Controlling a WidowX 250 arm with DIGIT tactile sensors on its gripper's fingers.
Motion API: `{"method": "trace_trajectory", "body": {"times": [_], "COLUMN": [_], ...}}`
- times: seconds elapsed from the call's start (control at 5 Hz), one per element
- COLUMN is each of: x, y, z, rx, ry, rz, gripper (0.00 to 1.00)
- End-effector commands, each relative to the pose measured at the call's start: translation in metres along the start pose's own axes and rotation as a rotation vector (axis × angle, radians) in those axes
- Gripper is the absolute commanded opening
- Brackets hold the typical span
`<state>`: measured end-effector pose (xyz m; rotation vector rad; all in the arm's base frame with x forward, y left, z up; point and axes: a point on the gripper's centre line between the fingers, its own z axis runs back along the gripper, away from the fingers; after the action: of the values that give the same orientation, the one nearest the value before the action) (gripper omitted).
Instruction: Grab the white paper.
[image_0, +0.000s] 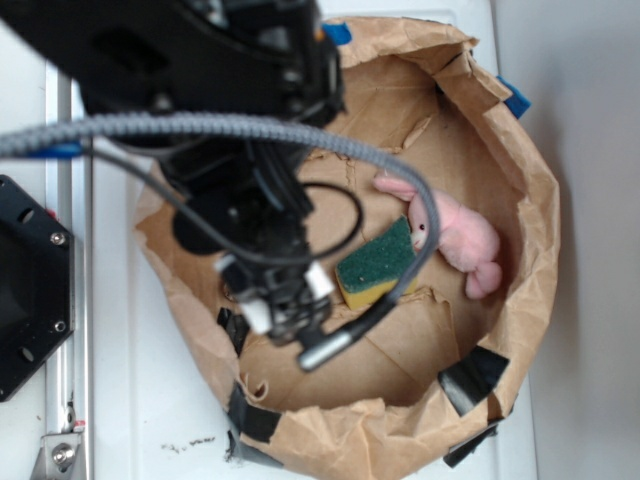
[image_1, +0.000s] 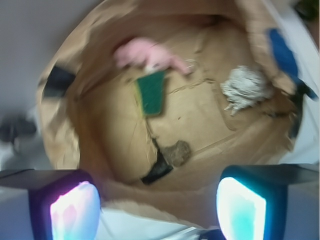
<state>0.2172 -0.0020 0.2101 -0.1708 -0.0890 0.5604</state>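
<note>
The white paper is a crumpled off-white wad with stringy edges, lying on the bag floor at the right of the wrist view, close to the bag wall. In the exterior view the arm hides it. My gripper is open, its two lit pads wide apart at the bottom of the wrist view with nothing between them. It hovers above the near rim of the bag, well apart from the paper. In the exterior view the gripper hangs over the left side of the bag.
A brown paper bag with rolled-down walls holds everything. Inside lie a pink plush toy, a green and yellow sponge and a small brown lump. Black tape patches the rim. A blue clip sits on the far edge.
</note>
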Motion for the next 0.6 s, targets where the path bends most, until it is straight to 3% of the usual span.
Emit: {"method": "trace_trajectory", "body": {"times": [0.0, 0.2, 0.4], "x": [0.006, 0.017, 0.032], "y": [-0.010, -0.006, 0.008], "z": [-0.013, -0.025, -0.049], "rx": [0.009, 0.002, 0.039], "ry": [-0.077, -0.102, -0.110], "rz": [0.312, 0.525, 0.574], "gripper": [1.00, 1.00, 1.00]}}
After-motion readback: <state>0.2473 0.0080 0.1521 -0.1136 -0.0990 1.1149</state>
